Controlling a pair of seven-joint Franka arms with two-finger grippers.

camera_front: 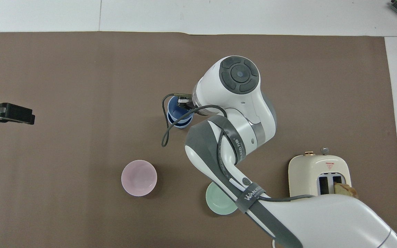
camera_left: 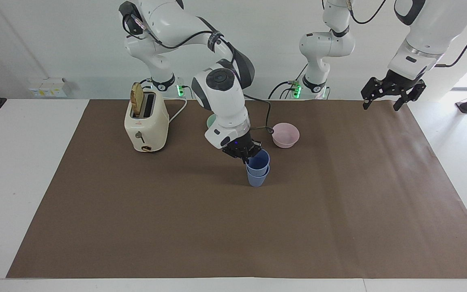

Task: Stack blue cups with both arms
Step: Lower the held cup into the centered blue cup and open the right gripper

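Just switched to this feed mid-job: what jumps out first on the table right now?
The right gripper, shut on the rim of the upper blue cup, holds it nested in the lower blue cup near the middle of the brown mat. The left gripper waits open, up over the mat's corner at its own end. A cream toaster with a slice of bread sticking up stands at the right arm's end.

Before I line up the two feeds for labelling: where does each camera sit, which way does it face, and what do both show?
Facing view: high across the table, facing the robots; shows both arms, right hand on the upper blue cup, left hand raised, waiting.
Overhead view: above the robots' end, looking steeply down; right arm covers much, left hand at the edge.
Shared: stacked blue cups, pink bowl, toaster.
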